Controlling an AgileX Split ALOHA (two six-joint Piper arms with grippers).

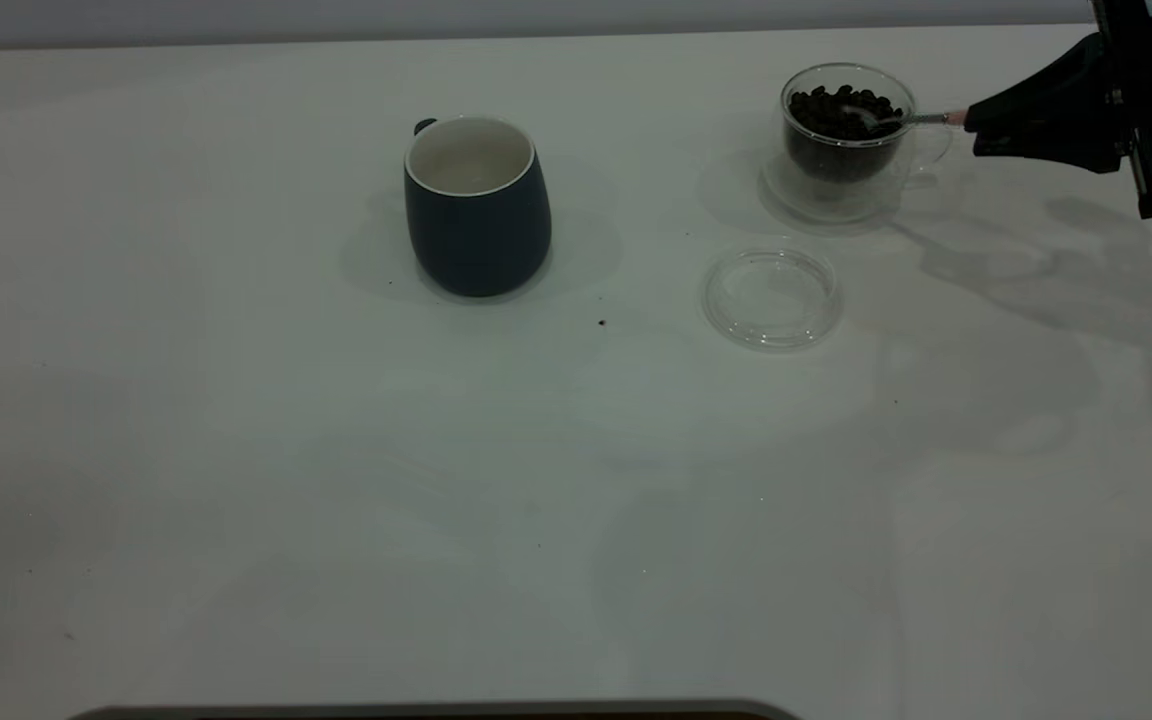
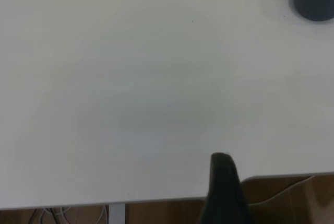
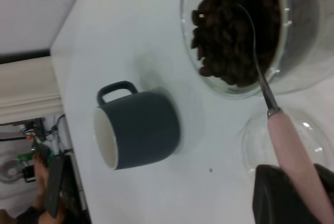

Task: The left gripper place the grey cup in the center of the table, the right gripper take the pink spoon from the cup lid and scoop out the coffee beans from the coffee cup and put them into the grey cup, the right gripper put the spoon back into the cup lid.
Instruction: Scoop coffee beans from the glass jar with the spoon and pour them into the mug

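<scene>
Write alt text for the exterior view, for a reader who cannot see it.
The right end effector holds a pink spoon with its bowl dipped into the coffee beans in a clear glass coffee cup at the table's far right. An upright grey cup stands near the centre, and a clear cup lid lies between them, nearer the camera.

The white surface [image 1: 236,450] is occupied by a grey cup [image 1: 477,205], a glass coffee cup [image 1: 844,135] (bean-filled), and a clear lid [image 1: 772,297].
</scene>
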